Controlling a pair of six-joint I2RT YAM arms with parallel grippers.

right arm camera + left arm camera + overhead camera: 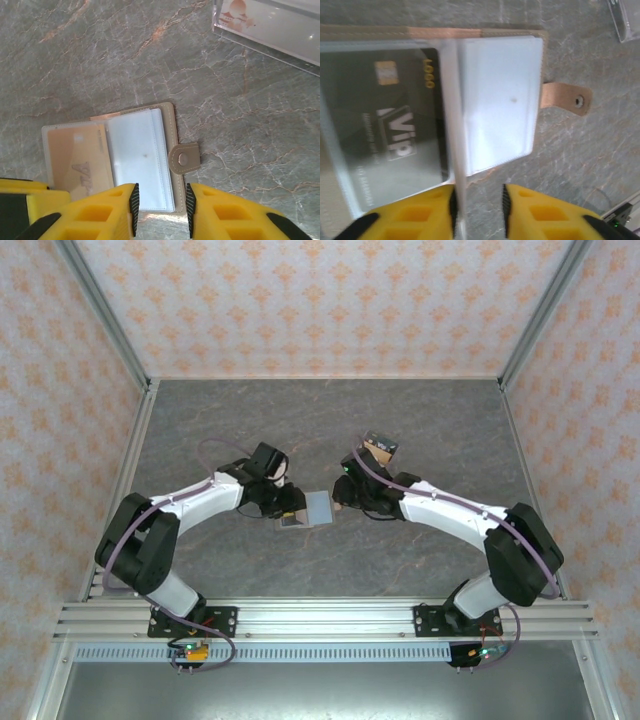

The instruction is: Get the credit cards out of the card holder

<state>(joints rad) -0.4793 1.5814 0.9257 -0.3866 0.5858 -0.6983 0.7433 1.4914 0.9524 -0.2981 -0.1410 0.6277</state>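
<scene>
Left claw (479, 212) parted some way. Clear sleeve leaf (456, 100) standing edge-on in the gap, close against one finger; no firm pinch evident. Just ahead, card holder (312, 509) lying opened flat on the table (400, 410) between both claws, long axis running from claw to claw. Credit card (395, 125) tucked in the sleeve of the left half, its long side crosswise to that axis; slot mouth not discernible. Nearer the left arm, so probably that arm's draw. Further right, brown tab (184, 158) sticking out of the other half. Right claw (161, 210) parted too, empty, poised over that half's near edge; likely better placed to pin the holder down.
</scene>
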